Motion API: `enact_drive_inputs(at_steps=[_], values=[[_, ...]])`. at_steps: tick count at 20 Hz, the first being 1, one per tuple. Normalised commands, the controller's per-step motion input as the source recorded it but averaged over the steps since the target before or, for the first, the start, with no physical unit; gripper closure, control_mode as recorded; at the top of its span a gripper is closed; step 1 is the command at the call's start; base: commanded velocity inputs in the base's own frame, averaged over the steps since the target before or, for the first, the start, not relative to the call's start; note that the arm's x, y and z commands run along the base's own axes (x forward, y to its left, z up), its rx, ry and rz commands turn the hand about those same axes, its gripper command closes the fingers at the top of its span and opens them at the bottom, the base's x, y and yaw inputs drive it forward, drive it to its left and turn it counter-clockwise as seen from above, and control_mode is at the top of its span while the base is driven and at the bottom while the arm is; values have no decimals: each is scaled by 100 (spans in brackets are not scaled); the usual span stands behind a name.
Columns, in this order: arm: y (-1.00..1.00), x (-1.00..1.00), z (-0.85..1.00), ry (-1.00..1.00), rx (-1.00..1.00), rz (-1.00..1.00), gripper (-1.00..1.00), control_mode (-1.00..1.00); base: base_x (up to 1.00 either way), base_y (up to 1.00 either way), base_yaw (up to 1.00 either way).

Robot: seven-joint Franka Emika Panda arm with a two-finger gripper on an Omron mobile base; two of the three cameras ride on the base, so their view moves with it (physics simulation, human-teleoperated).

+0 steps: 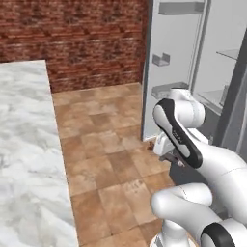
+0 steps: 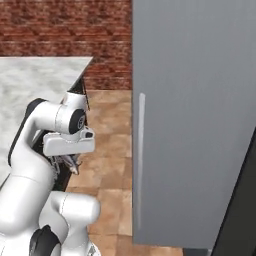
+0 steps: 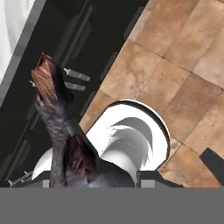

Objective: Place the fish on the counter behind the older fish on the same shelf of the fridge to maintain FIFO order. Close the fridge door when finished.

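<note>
One fish sits clamped in the tool, and the hand view puts it right up close: a dark grey-brown body with ragged reddish fins, rising from between the fingers at the bottom and stretching up toward the upper left, tail end fanned out at the top. In the right base view the tool hangs under the white wrist, pointing down at the floor, with a small dark sliver of the fish poking out beneath it. From the left base view the tool is tucked behind the forearm, high above the tiles, and its grip cannot be read from that side.

Behind the fish in the hand view run dark cabinet drawers with slim pale handles, and beside them the brown tiled floor. The arm holds its catch higher than the worktop, a white grey-veined marble slab running along the left of the left base view. Out to the right stands the fridge, tall and grey; its near door is open with a slim vertical handle, while the left base view shows the other door swung open, small bins on its inner face and a pale shelf inside. A red brick wall closes off the back.
</note>
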Motion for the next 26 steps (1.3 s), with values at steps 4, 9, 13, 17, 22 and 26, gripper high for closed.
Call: enact_drive_inputs(at_steps=[4, 9, 13, 17, 22, 26], values=[[0, 0, 0, 0, 0, 0, 100, 100, 83, 29, -21], [0, 0, 0, 0, 0, 0, 100, 100, 63, 37, -47], [0, 0, 0, 0, 0, 0, 100, 100, 45, 37, -64], [0, 0, 0, 0, 0, 0, 100, 100, 31, 35, -83], [0, 0, 0, 0, 0, 0, 100, 100, 14, 31, -93], [0, 0, 0, 0, 0, 0, 100, 100, 43, 53, -83]])
